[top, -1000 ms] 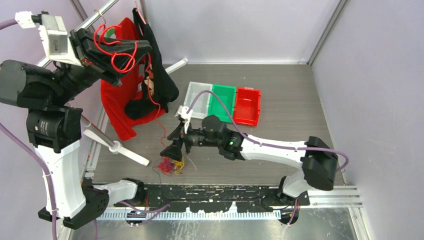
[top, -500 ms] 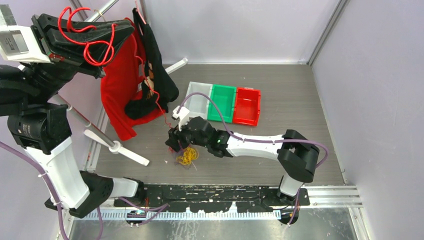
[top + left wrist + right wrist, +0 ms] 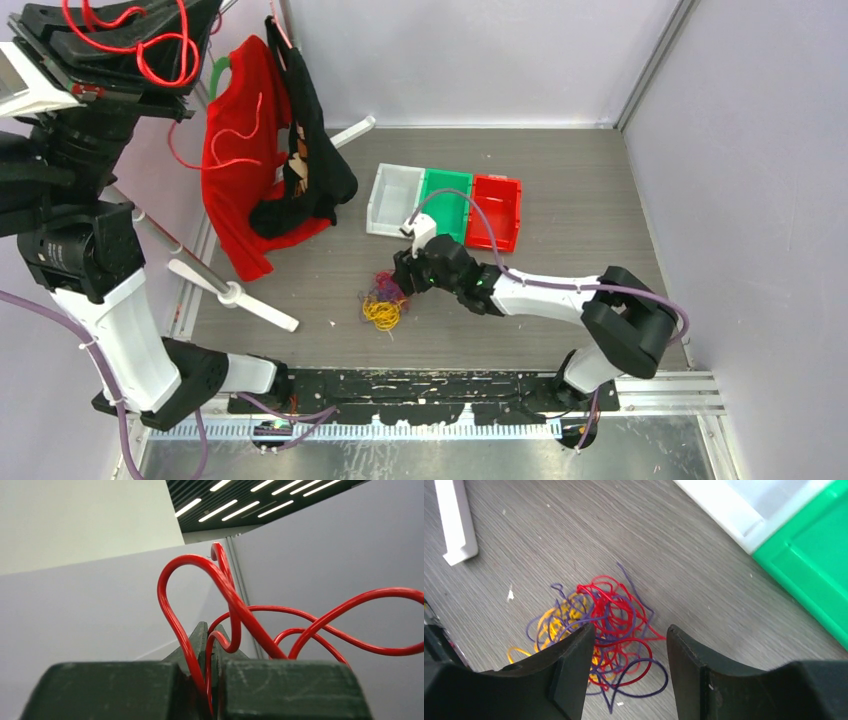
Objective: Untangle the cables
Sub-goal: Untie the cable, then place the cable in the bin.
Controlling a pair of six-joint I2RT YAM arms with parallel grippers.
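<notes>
Presently, item one: left tool [image 3: 209, 630], raised high, pressed together on a thin red looped wire [image 3: 240, 611] whose coils rise just past its tips. Item two: right tool [image 3: 630, 630], spread, holding nothing. Below its tips, a tangle of red, yellow-orange and purple cables [image 3: 611, 612] lies on the grey wood-grain desk [image 3: 704, 580]. Item three: white plastic bin [image 3: 744, 515] and green plastic bin [image 3: 814, 565], touching, farther ahead of that tool.

Top camera looks down; right wrist, close, shares the cables [image 3: 383, 303]; left faces ceiling [image 3: 250, 505].
</notes>
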